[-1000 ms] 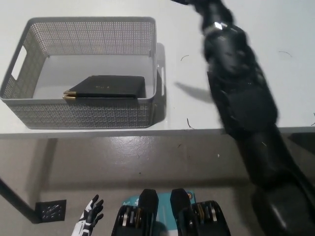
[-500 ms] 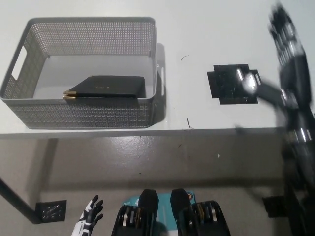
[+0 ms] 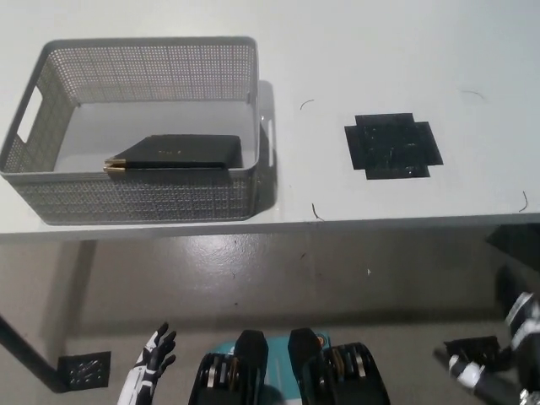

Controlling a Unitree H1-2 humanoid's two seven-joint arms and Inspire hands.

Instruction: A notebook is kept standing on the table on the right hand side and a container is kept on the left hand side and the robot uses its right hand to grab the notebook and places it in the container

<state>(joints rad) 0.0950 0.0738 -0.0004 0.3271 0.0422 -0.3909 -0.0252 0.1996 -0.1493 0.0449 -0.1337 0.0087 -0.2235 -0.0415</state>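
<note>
Task reads as done, judging from the layout — the notebook (image 3: 177, 153) leans tilted in the container (image 3: 135, 198), dark cover up, gold corner tips toward the basket's handle-slot end, touching its near wall or very nearly so. Nothing of the job looks left except perhaps settling the arms. The right hand (image 3: 506, 371) is low at the frame's bottom-right corner, below the table edge and well apart from everything on the tabletop; the container sits far up and across from it, on the opposite side. It is blurred and partly cut by the frame, so how far its fingers are spread cannot be told — it does appear to hold nothing and touch nothing. A black cross-shaped mat (image 3: 393, 145) lies bare on the table (image 3: 380, 67) above that hand, between it and the container. The left hand (image 3: 152, 367) rests low on the other side, fingers apart, empty, beneath the container's end of the table.
</note>
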